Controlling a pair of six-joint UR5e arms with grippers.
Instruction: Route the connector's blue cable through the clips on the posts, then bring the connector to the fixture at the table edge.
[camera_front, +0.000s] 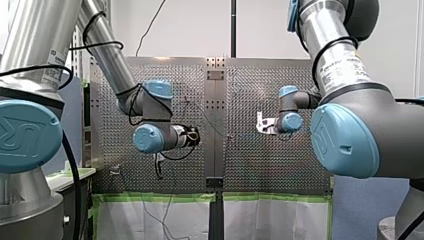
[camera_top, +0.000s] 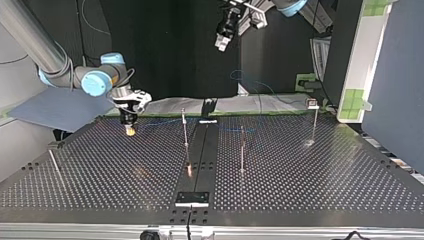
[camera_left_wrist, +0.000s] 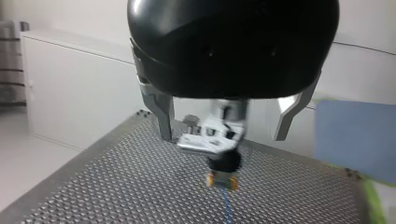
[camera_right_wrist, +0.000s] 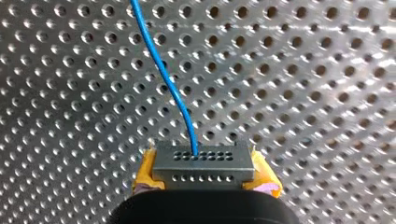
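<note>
Clamped connector (camera_right_wrist: 203, 161) in right claw (camera_right_wrist: 204, 173); held left claw (camera_left_wrist: 224, 135) open, empty. Risked snagging blue cable (camera_right_wrist: 163, 70) on a post (camera_top: 185, 130), dragging connector askew in the pads (camera_right_wrist: 265, 180).

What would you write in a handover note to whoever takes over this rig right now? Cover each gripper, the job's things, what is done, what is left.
My left gripper: fingers open, empty, high above the table.
My right gripper: shut on the connector, low over the table at the top view's left.
Blue cable: leaves the connector and trails across the table past the posts.
Done: connector grasped; whether any clip holds the cable is too faint to tell.
Left: confirm or finish the routing, then bring the connector to the table edge.
</note>
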